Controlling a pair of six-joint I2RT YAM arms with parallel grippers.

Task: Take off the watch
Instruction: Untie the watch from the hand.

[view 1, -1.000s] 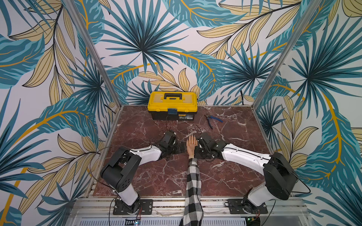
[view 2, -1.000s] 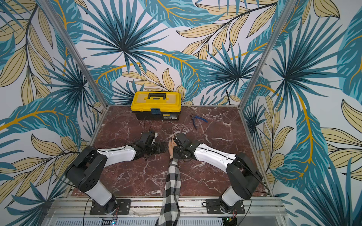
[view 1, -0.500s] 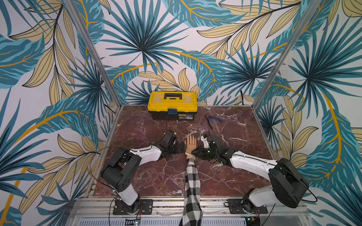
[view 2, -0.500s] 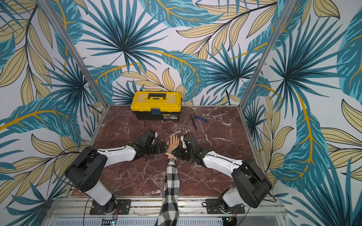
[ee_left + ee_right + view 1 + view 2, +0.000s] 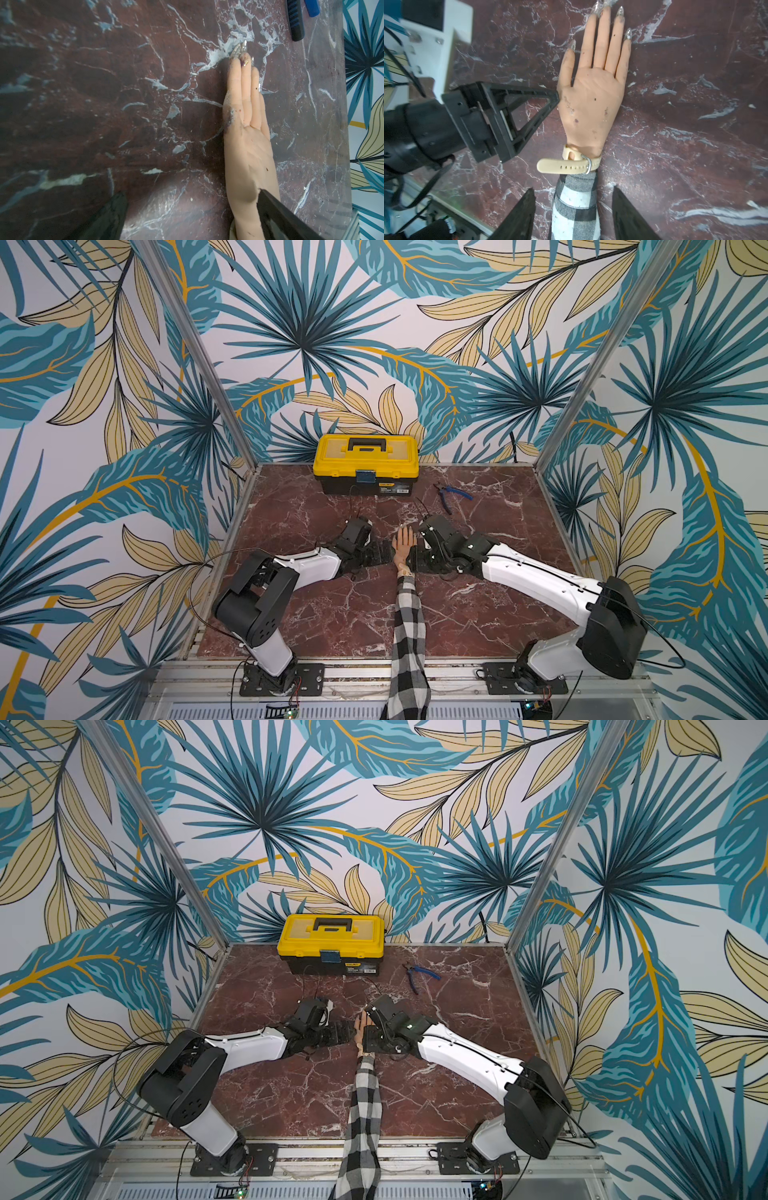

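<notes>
Right hand (image 5: 573, 189) hung over the mannequin's forearm with its two dark fingers (image 5: 519, 216) spread apart. The checked sleeve (image 5: 577, 207) lay between them, neither finger visibly touched it, and nothing was gripped.

The left hand (image 5: 191, 193) lay low over the table (image 5: 695, 124) on the thumb side of the mannequin hand (image 5: 591, 97), its fingers wide apart and empty. In the right wrist view the tip of one of those fingers (image 5: 550, 97) met the thumb-side edge of the mannequin hand. In the left wrist view one finger overlapped the heel of the palm.

The watch (image 5: 569, 165) sat round the mannequin's wrist, between the heel of the palm and the sleeve cuff. Its beige strap crossed the inner wrist and passed through a metal buckle (image 5: 588, 165) near the little-finger side. The perforated free end stuck out flat past the wrist on the thumb side, toward the left hand, and a small beige loop stood just beside it. Whether the pin sat in a hole could not be told, and the case was hidden from view.

In both top views the mannequin hand rested palm up near the middle of the table, between the two hands, fingers pointing toward a yellow toolbox (image 5: 365, 462) at the back wall. Blue-handled pliers (image 5: 453, 495) lay on the table near the toolbox, on the robot's right, well apart from the mannequin hand.
</notes>
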